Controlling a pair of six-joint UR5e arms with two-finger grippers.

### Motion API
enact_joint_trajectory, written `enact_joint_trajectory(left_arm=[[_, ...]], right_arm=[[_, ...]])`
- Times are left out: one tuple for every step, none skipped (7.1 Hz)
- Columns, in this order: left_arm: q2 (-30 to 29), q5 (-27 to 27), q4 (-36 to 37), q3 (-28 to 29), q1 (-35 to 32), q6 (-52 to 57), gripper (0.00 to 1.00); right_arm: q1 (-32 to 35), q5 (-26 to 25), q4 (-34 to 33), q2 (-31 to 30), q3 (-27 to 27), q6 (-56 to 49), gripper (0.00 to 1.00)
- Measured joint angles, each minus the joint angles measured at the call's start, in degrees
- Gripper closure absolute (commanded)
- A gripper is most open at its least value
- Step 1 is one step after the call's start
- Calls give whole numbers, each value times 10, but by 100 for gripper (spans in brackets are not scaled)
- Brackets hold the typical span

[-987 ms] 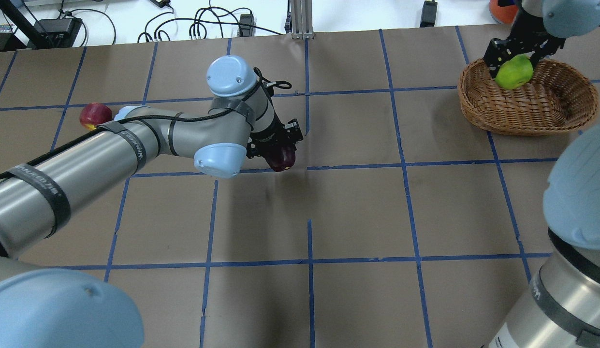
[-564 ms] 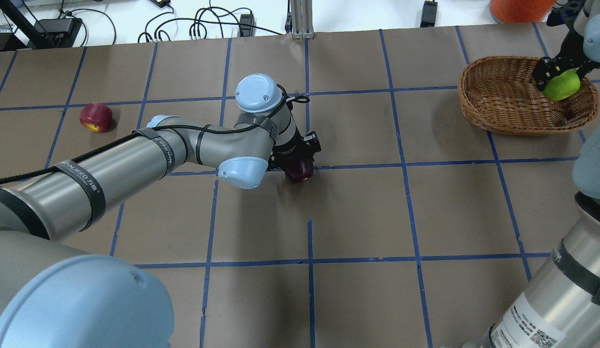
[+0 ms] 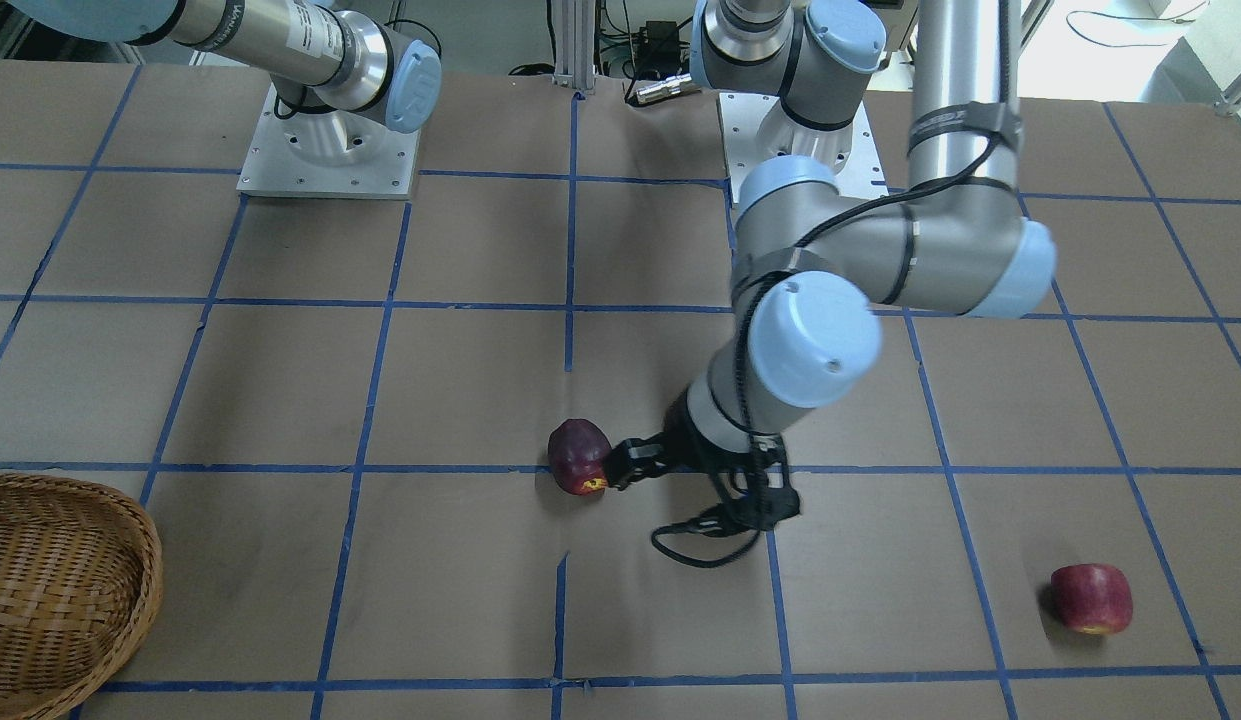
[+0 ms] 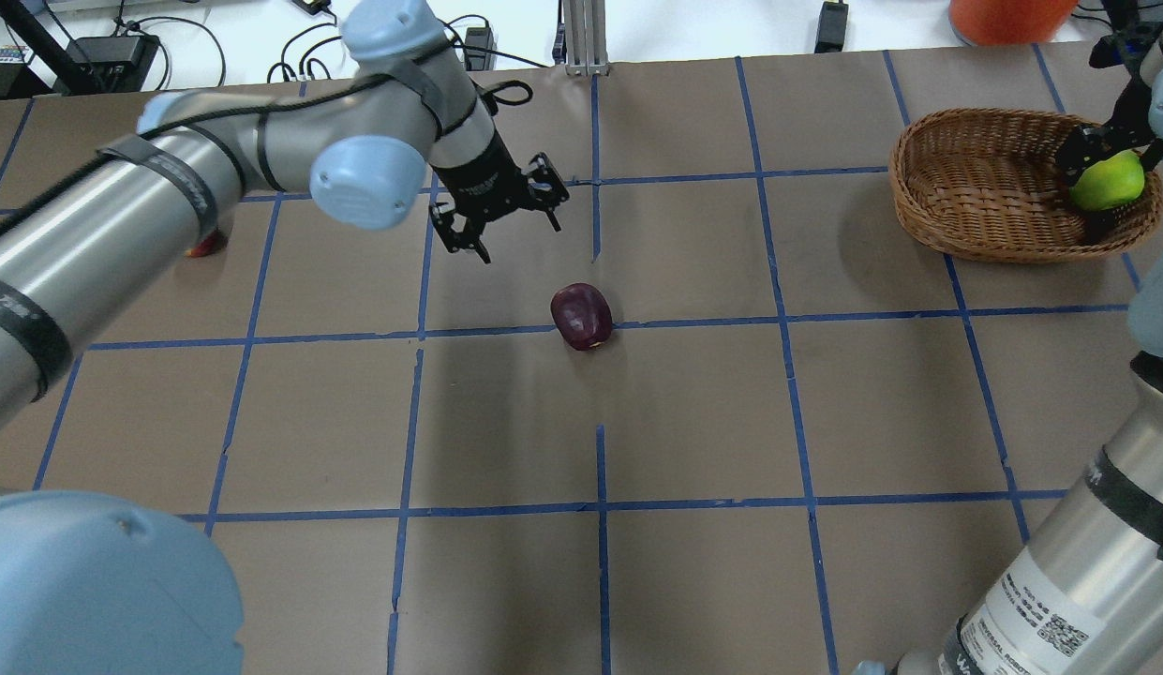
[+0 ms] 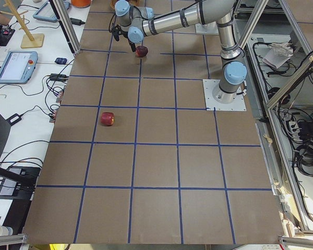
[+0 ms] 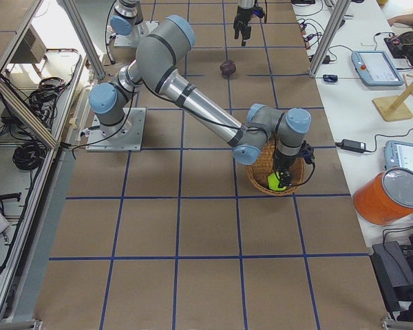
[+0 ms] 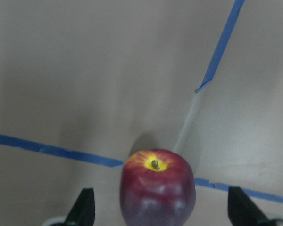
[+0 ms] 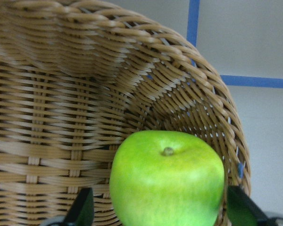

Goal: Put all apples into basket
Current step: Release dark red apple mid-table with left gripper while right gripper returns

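Observation:
The dark maroon apple (image 4: 581, 316) lies free on the table near the middle, also in the front view (image 3: 578, 455). My left gripper (image 4: 517, 239) is open and empty, raised close beside it. In the left wrist view the apple (image 7: 158, 188) sits low between the spread fingers (image 7: 86, 207). The yellow-green apple (image 4: 1109, 181) rests inside the wicker basket (image 4: 975, 122) against its right wall. My right gripper (image 4: 1110, 159) is open around it, and in the right wrist view a gap shows beside the apple (image 8: 167, 181). The dull red apple (image 3: 1092, 598) lies far left, mostly hidden by my left arm overhead.
An orange container (image 4: 1007, 14) stands just beyond the basket. A metal post (image 4: 586, 37) and cables line the far edge. Both arm bases (image 3: 330, 140) sit at the robot's side of the table.
My left gripper opened, left the maroon apple on the table and drew up and back. My right gripper carried the green apple to the basket's right side and opened.

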Motion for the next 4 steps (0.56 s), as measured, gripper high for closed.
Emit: enact_joint_trajectory(left_arm=[[-8, 14, -44, 43, 52, 83, 0], [-17, 54, -58, 68, 91, 180, 0], [-28, 115, -55, 80, 122, 291, 0], [-41, 157, -30, 81, 159, 398, 0]], right_arm=[[13, 3, 19, -17, -2, 0, 0], [42, 7, 67, -48, -3, 2, 0], [84, 24, 135, -84, -2, 20, 0], [133, 63, 202, -112, -1, 55, 0]])
